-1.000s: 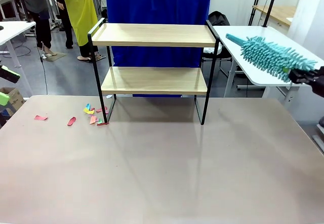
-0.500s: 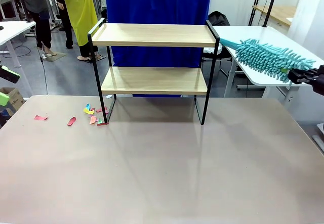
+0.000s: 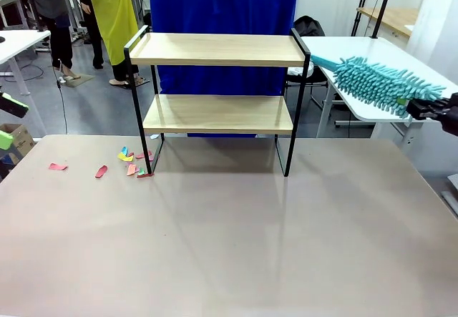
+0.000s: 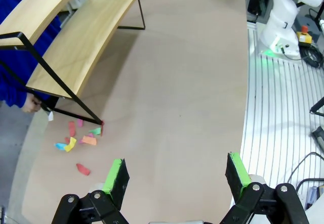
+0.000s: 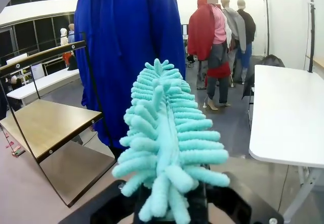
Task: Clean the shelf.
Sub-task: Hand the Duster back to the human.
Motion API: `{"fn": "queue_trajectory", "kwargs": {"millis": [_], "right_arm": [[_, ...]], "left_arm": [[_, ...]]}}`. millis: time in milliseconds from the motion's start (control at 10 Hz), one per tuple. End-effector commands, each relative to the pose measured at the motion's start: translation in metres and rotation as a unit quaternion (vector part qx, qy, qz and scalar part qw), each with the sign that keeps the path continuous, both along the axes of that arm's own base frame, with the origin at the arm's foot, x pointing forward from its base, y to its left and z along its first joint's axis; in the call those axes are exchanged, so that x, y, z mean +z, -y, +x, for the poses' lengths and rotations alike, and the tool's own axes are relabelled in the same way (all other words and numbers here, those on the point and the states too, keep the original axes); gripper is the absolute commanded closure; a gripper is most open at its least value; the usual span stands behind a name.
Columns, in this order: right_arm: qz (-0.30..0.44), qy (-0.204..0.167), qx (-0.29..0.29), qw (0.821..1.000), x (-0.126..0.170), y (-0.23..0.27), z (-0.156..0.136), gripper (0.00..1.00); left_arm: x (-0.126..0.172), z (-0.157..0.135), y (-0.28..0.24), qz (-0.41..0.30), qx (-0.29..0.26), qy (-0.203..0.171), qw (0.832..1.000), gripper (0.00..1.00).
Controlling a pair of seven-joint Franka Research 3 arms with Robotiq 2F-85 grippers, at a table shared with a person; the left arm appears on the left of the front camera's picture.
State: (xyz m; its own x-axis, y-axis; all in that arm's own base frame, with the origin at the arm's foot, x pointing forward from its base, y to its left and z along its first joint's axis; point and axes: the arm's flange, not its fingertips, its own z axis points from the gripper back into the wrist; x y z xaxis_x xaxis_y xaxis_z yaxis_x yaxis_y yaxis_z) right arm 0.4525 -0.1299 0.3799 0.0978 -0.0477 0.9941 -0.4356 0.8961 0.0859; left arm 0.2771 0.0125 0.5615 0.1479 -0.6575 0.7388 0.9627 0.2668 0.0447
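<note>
The shelf [image 3: 215, 49] stands at the far side of the brown table, its two light wood boards bare; it also shows as the shelf [image 4: 76, 37] and the shelf [image 5: 48, 120]. A fluffy teal duster [image 3: 379, 81] hangs in the air to the right of the top board, its tip close to the shelf's right corner post. My right gripper [image 3: 431, 108] is shut on its fluffy head. In the right wrist view the duster [image 5: 167, 143] rises from my right gripper [image 5: 169, 210]. My left gripper [image 4: 176, 176] stands open over the table's left end, seen too as the left gripper [image 3: 6, 122].
Small coloured paper scraps [image 3: 132, 163] lie on the table by the shelf's left front leg, also seen as scraps [image 4: 76, 140]. A person in blue [image 3: 222, 2] stands right behind the shelf. A white table [image 3: 372, 109] stands at the right.
The duster has shifted a little to the left and down, its tip nearer the shelf's top right corner. The left gripper has not moved.
</note>
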Motion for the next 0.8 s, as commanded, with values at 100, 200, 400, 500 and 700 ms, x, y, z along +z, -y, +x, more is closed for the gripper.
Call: {"fn": "queue_trajectory", "kwargs": {"millis": [100,200,400,500,700], "right_arm": [[0.012,0.016,-0.037,0.999,0.0023,-0.0045,-0.0040,0.84],[0.012,0.016,-0.037,0.999,0.0023,-0.0045,-0.0040,0.84],[0.012,0.016,-0.037,0.999,0.0023,-0.0045,-0.0040,0.84],[0.012,0.016,-0.037,0.999,0.0023,-0.0045,-0.0040,0.84],[0.012,0.016,-0.037,0.999,0.0023,-0.0045,-0.0040,0.84]], "left_arm": [[0.0012,0.0006,0.0002,-0.014,-0.010,0.006,1.000,0.00],[0.0012,0.0006,0.0002,-0.014,-0.010,0.006,1.000,0.00],[0.0012,0.0006,0.0002,-0.014,-0.010,0.006,1.000,0.00],[0.0012,0.0006,0.0002,-0.014,-0.010,0.006,1.000,0.00],[0.0012,0.0006,0.0002,-0.014,-0.010,0.006,1.000,0.00]]}}
